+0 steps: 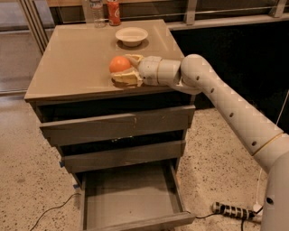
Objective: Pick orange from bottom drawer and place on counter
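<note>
A pale robot arm reaches in from the right across a grey cabinet of three drawers. Its tool hangs low over the front part of the glossy tan surface, close to the front edge. The tool is pinching the orange. One cream finger lies under and in front of the fruit, and the other is behind it.

The orange sits at the tip of the tool, on its left end, and looks to be just above the surface or barely touching it. Which of the two cannot be told. Straight below the tool, the bottom drawer stands pulled out, its flat grey floor showing. Beyond the tool, toward the back, is a white bowl, and farther back a red can.

The step in hand appears to be setting the fruit down. To do it well, the tool should lower until the orange rests on the surface, then spread slowly. A round fruit may roll, and the front edge is near.
</note>
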Controlling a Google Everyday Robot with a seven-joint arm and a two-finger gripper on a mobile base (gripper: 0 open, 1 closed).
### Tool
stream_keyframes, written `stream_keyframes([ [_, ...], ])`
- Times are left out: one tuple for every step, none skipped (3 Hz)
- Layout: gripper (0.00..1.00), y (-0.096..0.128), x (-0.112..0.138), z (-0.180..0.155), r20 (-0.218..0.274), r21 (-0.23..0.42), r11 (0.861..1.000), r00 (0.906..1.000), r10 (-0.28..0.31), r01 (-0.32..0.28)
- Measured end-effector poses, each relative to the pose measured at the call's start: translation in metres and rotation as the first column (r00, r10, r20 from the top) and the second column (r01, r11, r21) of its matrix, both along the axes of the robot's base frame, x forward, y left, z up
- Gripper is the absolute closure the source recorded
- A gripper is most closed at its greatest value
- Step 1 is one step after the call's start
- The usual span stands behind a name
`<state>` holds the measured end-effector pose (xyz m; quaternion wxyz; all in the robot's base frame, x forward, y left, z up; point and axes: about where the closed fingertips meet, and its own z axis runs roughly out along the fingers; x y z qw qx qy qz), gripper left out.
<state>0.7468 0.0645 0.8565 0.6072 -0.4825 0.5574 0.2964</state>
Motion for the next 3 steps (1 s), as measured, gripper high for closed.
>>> stream_keyframes([
  [0.73,0.0,0.0,0.0,0.0,0.0,1.0,1.0,0.0,0.0],
  [0.5,0.0,0.0,0.0,0.0,0.0,1.0,1.0,0.0,0.0],
  [0.26,0.0001,0.0,0.0,0.0,0.0,1.0,1.0,0.0,0.0],
])
